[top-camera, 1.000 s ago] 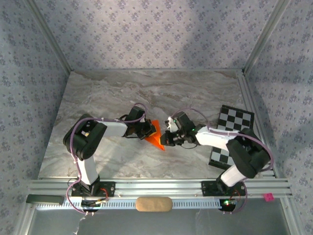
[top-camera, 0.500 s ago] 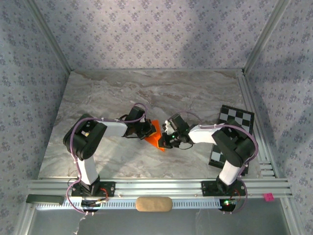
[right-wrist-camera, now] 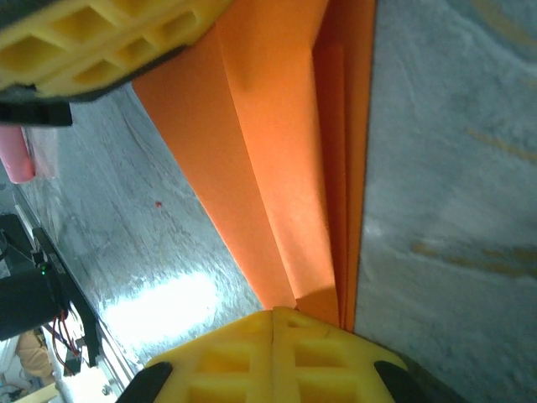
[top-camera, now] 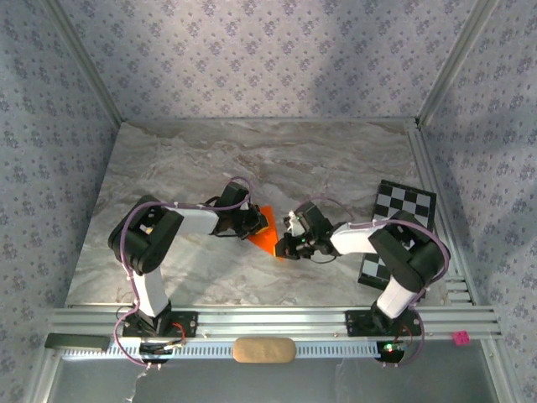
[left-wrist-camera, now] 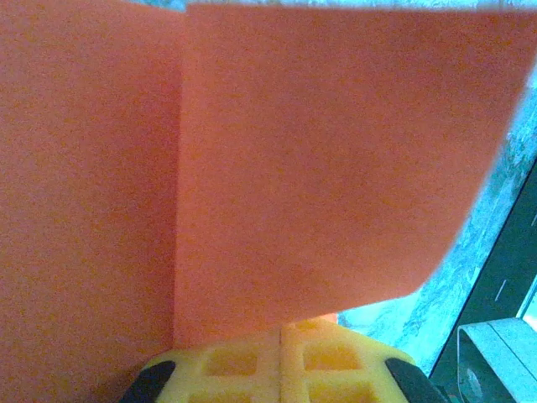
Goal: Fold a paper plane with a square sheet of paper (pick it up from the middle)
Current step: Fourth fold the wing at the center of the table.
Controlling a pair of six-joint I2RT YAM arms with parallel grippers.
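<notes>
- Right gripper (right-wrist-camera: pixel 273 357): pads shut and pressing down on the narrow end of the orange sheet (right-wrist-camera: pixel 277 159), with no layers pinched between them.
- Left gripper (left-wrist-camera: pixel 281 369): closed too, clamping the sheet's wider end; a crease runs up from its pads.
- The sheet sits mid-table (top-camera: pixel 168 168), spanning between the two grippers and partly folded. Whether it is lifted or resting, can't tell.
- Risk: one pinch and one press on one thin sheet. If the arms pull apart or twist, it likely tears or slips.
- Risk: if a pinch misses some layers, the folds could spring open or skew.
- Hidden: from above, the wrists cover most of the sheet and just an orange wedge peeks out.
- Pink blurry thing (right-wrist-camera: pixel 17 155) at the frame edge, unclear.
- Checkerboard card (top-camera: pixel 403 206) lies far right, well apart, partly under the right arm.
</notes>
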